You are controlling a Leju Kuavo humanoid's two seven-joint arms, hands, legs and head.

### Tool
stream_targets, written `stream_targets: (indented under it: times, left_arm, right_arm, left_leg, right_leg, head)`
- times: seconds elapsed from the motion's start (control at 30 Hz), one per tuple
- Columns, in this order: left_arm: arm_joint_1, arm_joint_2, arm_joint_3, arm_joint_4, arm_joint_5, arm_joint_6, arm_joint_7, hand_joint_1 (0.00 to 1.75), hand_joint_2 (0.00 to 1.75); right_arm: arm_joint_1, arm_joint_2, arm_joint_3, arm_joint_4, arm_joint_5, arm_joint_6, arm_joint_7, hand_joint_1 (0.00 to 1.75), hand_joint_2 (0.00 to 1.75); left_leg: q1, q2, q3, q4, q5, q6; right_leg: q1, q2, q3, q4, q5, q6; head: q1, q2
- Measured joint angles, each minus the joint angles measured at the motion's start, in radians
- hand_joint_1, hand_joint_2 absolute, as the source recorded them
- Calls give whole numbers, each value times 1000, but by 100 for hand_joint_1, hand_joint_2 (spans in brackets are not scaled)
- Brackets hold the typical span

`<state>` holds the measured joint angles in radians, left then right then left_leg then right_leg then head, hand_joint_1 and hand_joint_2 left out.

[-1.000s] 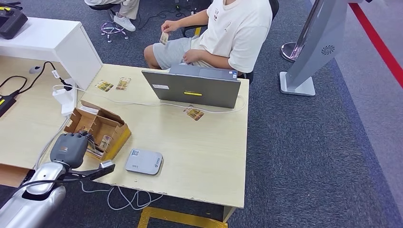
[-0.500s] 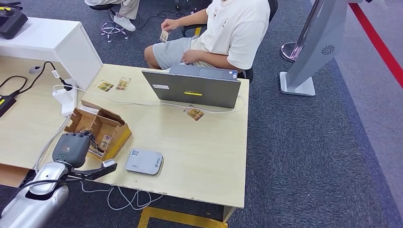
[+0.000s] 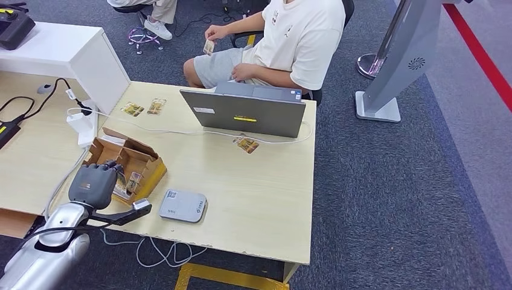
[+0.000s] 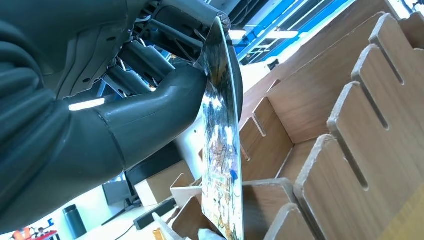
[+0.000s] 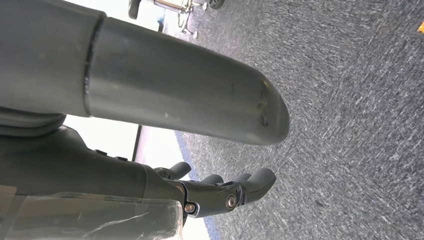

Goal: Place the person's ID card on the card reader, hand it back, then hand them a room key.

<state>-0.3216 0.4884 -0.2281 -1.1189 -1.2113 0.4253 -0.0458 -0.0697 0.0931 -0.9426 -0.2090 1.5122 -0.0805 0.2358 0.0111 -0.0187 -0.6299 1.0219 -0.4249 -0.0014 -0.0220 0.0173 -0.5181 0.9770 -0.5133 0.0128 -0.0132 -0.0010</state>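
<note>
Left hand [image 3: 92, 184] sat over the near end of the slotted card box [image 3: 136, 158] at the desk's [image 3: 259, 199] front-left edge; in the wrist view its thumb and fingers pinched a printed card [image 4: 222, 150] edge-on, standing roughly upright just above the wooden dividers, probably a room key pulled from a slot, though the print was too blurred to say. Held by one end, likely so it clears the partitions. Right hand [image 5: 220, 192] hung over carpet [image 5: 350, 100], fingers loosely curled and apart, nothing in them. Just beside the box lay the grey card reader [image 3: 183, 205], top bare, near the desk's front edge with open wood to its right. Farther on, a loose card [image 3: 246, 144] lay before the laptop [image 3: 244, 113], two more [image 3: 145, 108] near the white cabinet [image 3: 66, 57]. Beyond the far edge the seated person [image 3: 290, 42] held up a card [image 3: 209, 47], presumably the ID. Laptop blocked the straight reach; the gap on its left looked freer.
</note>
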Motion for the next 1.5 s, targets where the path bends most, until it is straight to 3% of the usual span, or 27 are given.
stream_targets:
  times: [0.23, 0.43, 0.67, 0.93, 1.5]
  left_arm:
    - [0, 0, 0, -7, 1, 18, -2, 175, 175]
    - [-21, 0, 2, -103, 22, 78, 12, 175, 175]
    - [-92, -41, 5, -197, 62, 90, 15, 175, 175]
    - [-120, -72, 5, -217, 65, 89, 14, 175, 175]
    - [-123, -82, 5, -222, 66, 89, 14, 175, 175]
  right_arm:
    - [0, 0, 0, 0, 0, 0, -2, 0, 0]
    - [0, 0, 0, 0, 2, 0, -9, 0, 0]
    - [-5, 0, 1, 0, 3, 0, -17, 0, 0]
    - [-8, 0, 2, 1, 3, 0, -18, 0, 0]
    - [-8, 0, 1, 1, 3, 0, -18, 0, 0]
  left_leg:
    - [0, 0, 0, 0, 0, 0]
    - [0, 0, 0, 0, 0, 0]
    - [0, 0, 0, 0, 0, 0]
    - [0, 1, 0, 0, 0, 0]
    - [0, 1, 0, 0, 0, 0]
  right_leg:
    - [0, 0, 0, 0, 0, 0]
    - [0, 0, 0, 0, 0, 0]
    - [0, 0, 2, 0, 1, 0]
    - [0, 1, 2, 0, 1, 0]
    - [0, 1, 2, 0, 1, 0]
  head:
    - [0, 0]
    - [0, 0]
    - [0, 0]
    - [0, 0]
    - [0, 0]
